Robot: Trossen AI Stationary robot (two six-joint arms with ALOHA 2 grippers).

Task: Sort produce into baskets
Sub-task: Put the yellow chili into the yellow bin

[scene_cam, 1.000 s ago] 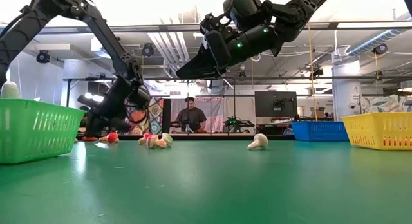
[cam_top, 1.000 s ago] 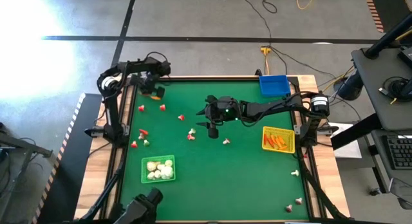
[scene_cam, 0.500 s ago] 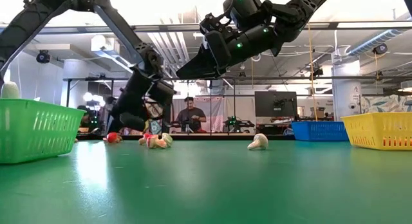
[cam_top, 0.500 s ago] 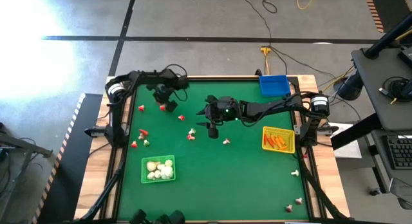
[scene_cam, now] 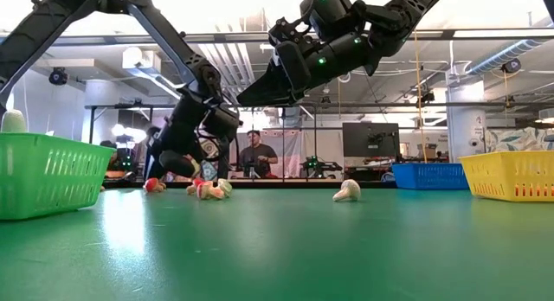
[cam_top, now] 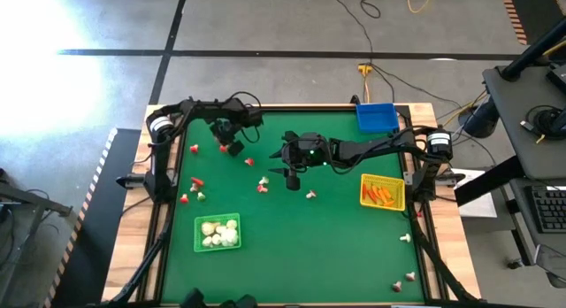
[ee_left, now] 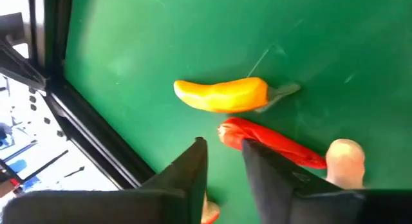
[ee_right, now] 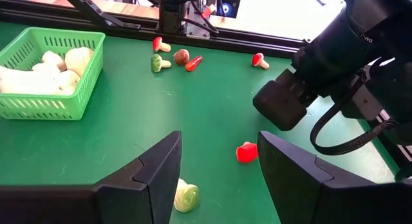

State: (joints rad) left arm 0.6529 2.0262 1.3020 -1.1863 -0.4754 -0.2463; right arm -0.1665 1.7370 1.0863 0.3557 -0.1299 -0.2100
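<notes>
The left gripper hangs low over the table's far-left part, well beyond the green basket, jaws slightly parted beside a red chili and an orange pepper, apparently gripping nothing; the right gripper hovers above mid-table, fingers spread; whitish bulbs fill the green basket.

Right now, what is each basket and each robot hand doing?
Green basket: upright, holding whitish bulbs.
Yellow basket: upright, holding orange sticks.
Blue basket: upright at the table's edge, looks empty.
Left gripper: slightly open, low over a red pepper on the mat.
Right gripper: open, empty, raised over mid-table.
</notes>
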